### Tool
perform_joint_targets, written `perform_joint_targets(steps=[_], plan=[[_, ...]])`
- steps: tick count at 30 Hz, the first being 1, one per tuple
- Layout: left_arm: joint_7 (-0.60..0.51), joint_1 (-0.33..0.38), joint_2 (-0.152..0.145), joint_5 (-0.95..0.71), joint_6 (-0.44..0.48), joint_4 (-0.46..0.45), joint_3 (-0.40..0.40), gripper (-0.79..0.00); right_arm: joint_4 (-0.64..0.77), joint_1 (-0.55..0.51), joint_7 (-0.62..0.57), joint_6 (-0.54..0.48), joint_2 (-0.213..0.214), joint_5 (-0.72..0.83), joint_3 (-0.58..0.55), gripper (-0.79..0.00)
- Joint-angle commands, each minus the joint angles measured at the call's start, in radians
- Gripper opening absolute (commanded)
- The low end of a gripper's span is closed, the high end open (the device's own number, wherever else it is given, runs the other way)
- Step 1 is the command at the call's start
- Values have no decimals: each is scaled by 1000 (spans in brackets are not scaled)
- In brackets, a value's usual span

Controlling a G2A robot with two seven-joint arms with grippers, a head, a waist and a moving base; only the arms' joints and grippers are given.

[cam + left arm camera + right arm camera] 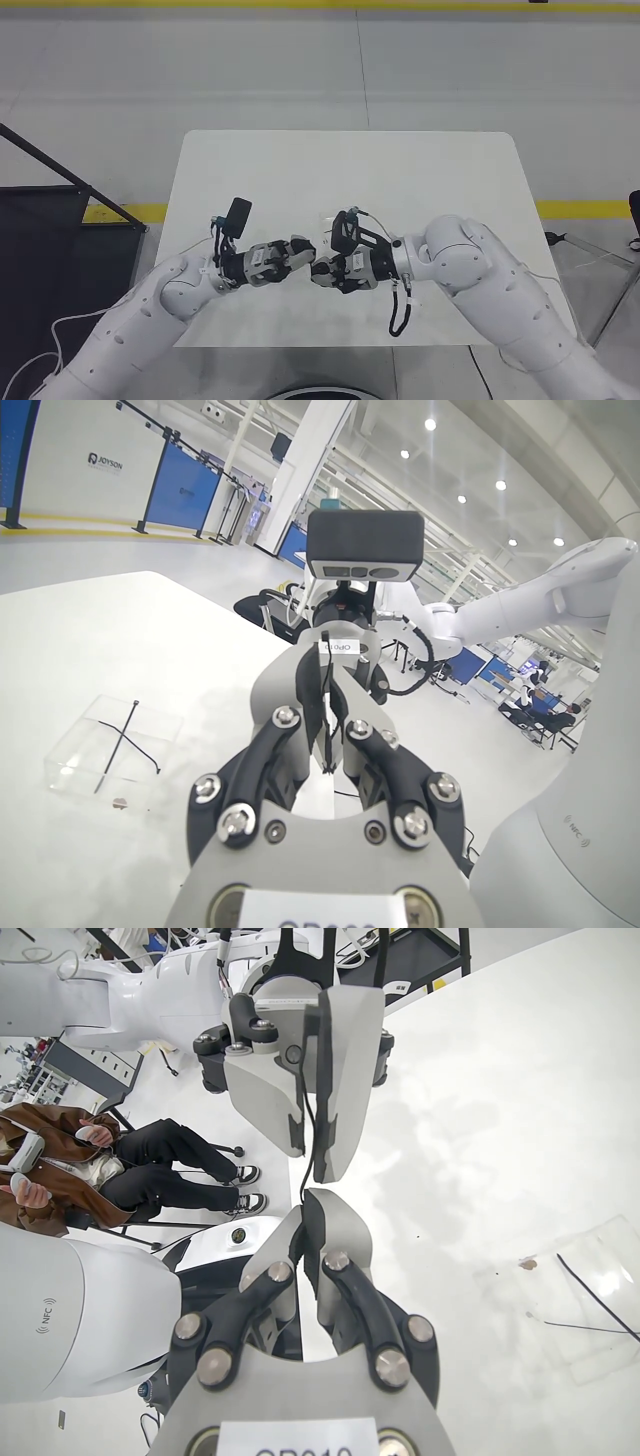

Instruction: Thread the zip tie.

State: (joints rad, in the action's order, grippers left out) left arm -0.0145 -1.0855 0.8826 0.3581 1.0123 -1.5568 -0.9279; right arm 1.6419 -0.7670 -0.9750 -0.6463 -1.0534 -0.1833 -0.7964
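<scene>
A thin black zip tie (311, 1128) runs between my two grippers, which meet tip to tip above the front middle of the white table (400, 170). My left gripper (305, 262) is partly open around one stretch of it. The tie (326, 720) shows as a dark line between that gripper's pads, with its end back near the finger roots. My right gripper (303, 1200) is pinched shut on the other end, facing the left gripper (310, 1163) closely. The tie bends slightly in the short gap between them.
A clear shallow tray (115, 745) with two spare black zip ties lies on the table just beyond the grippers; its edge (575, 1288) also shows in the right wrist view. The table's front edge is a little way back toward me from both wrists.
</scene>
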Motion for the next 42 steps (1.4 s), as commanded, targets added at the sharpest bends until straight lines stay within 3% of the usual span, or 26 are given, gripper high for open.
perform_joint_targets(steps=[1, 8, 21, 42], plan=[[9, 2, -1, 2, 0, 0, 2, -625, -1, 2, -1, 2, -1, 2, 1, -785], [29, 6, -6, 11, 0, 2, 11, -640, -5, 6, -3, 6, -3, 3, 7, -785], [54, 19, -15, 21, 0, 6, 31, -782, -14, 10, -1, 6, -6, 11, 7, -785], [119, 31, -26, 56, 0, 12, 57, -785, -18, 10, -14, 6, -7, 17, 7, -785]])
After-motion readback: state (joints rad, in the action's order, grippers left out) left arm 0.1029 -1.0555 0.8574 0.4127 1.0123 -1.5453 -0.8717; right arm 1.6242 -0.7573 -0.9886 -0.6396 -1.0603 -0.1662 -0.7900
